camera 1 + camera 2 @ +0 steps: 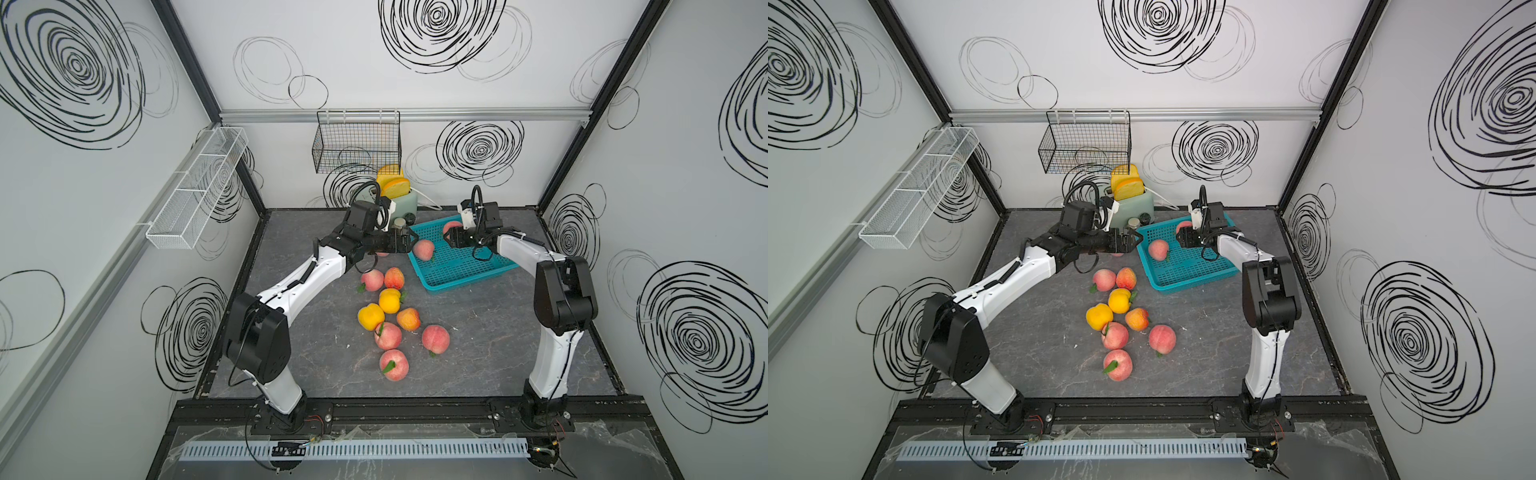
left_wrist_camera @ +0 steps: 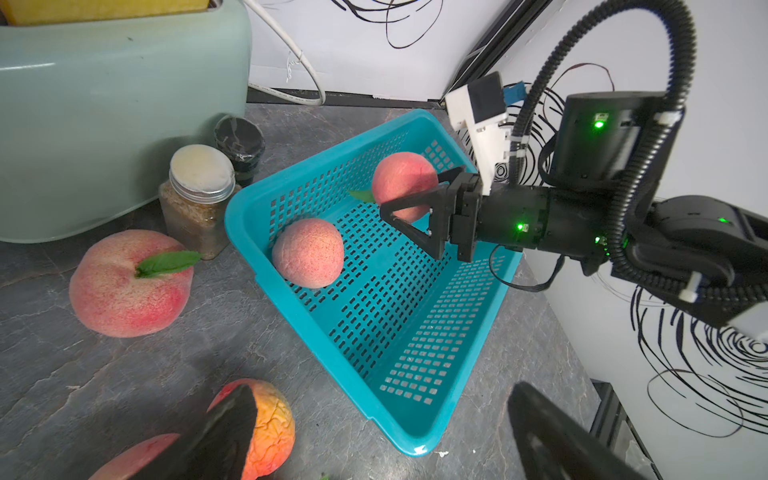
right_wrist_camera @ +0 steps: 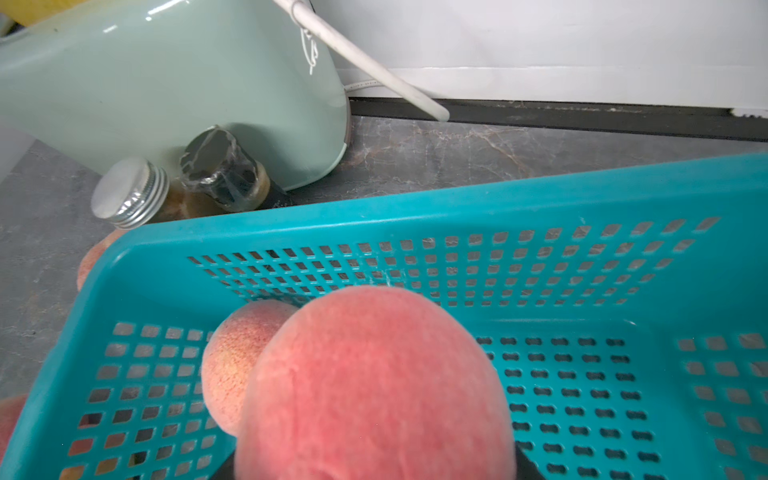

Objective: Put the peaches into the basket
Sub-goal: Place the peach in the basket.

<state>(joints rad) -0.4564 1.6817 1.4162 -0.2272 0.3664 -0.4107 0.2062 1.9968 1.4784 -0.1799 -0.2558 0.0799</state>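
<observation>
The teal basket [image 1: 465,278] [image 1: 1187,272] sits at the back right of the table. One pink peach [image 1: 424,249] [image 2: 308,258] lies inside it near its left wall. My right gripper [image 1: 448,239] [image 2: 411,195] hovers over the basket's far end, shut on a second pink peach [image 1: 451,227] [image 3: 374,386]. My left gripper [image 1: 412,243] [image 2: 390,449] stands open and empty just outside the basket's left rim. Several loose peaches lie mid-table, among them a yellow one [image 1: 389,300] and a pink one [image 1: 394,365]. Another peach [image 2: 131,282] lies under the left arm.
A mint toaster [image 1: 405,203] holding bread slices stands at the back wall, with two small jars [image 2: 199,195] in front of it beside the basket. A black wire basket [image 1: 357,143] and a white mesh rack [image 1: 197,187] hang on the walls.
</observation>
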